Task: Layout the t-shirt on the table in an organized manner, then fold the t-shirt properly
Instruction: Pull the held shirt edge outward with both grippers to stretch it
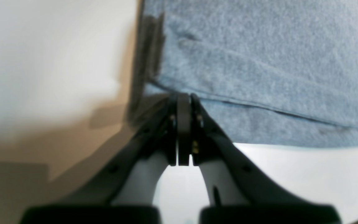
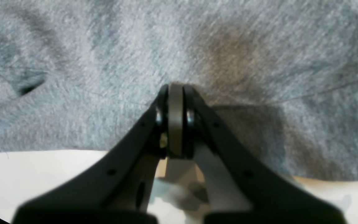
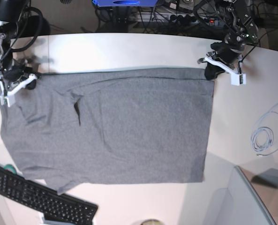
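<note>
The heather-grey t-shirt (image 3: 129, 126) lies spread almost flat across the white table (image 3: 120, 49), with a small dark fold left of its middle. My left gripper (image 3: 213, 71) is at the shirt's far right corner. In the left wrist view this gripper (image 1: 183, 96) is shut, its tips pinched at the hem edge of the t-shirt (image 1: 259, 56). My right gripper (image 3: 26, 80) is at the far left corner. In the right wrist view it (image 2: 175, 85) is shut on the t-shirt (image 2: 104, 62), and creases spread out from its tips.
A black keyboard (image 3: 40, 199) lies at the front left, touching the shirt's near corner. A coiled white cable (image 3: 263, 138) rests on the table to the right. A grey panel (image 3: 242, 201) stands at the front right. Cables and gear crowd the far edge.
</note>
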Controlling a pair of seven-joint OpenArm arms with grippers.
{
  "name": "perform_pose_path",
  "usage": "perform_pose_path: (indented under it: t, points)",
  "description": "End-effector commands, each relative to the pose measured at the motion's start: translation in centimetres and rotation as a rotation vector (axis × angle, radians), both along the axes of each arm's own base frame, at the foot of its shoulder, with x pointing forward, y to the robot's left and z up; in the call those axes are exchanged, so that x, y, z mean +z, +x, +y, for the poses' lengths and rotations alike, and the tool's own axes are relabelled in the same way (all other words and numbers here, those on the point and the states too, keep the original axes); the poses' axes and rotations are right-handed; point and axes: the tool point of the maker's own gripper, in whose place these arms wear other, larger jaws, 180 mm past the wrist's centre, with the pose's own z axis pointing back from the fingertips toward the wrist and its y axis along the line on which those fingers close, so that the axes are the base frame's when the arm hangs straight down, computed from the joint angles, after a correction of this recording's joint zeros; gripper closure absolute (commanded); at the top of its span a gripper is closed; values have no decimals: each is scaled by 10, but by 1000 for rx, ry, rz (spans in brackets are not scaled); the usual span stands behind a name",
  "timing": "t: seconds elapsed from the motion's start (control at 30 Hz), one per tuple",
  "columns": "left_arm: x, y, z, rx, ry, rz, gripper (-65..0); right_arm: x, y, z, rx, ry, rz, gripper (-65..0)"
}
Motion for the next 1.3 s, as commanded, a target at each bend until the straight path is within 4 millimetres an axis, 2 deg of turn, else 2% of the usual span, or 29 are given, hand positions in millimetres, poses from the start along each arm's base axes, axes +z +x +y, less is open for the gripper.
perform_pose_path:
  t: [0.0,0.13,0.33,0.43,0.57,0.9,1.07,1.17,1.27]
  points:
    - [10,4,16,31,17,-41,0,6,6,-8,-5,-21,-17,-6]
    - [18,11,33,83,31,-71,0,6,5,-8,-6,-19,-14,-6]
    - [21,18,31,71,32,-82,0,6,5,-8,-6,-19,-14,-6]
    - [20,26,22,50,20,-88,0,5,5,-8,-5,-19,-13,-6]
    - [9,26,13,43,-14,-64,0,5,5,-8,-5,-19,-13,-6]
    - [8,27,12,47,-24,-66,0,5,5,-8,-6,-18,-11,-6]
    - [13,38,10,44,-27,-89,0,5,6,-7,-6,-17,-13,-6]
    - [14,45,3,42,-41,-100,0,5,5,-7,-6,-16,-12,-6]
    - [14,53,-13,-3,-50,-101,0,5,5,-7,-6,-16,-12,-6]
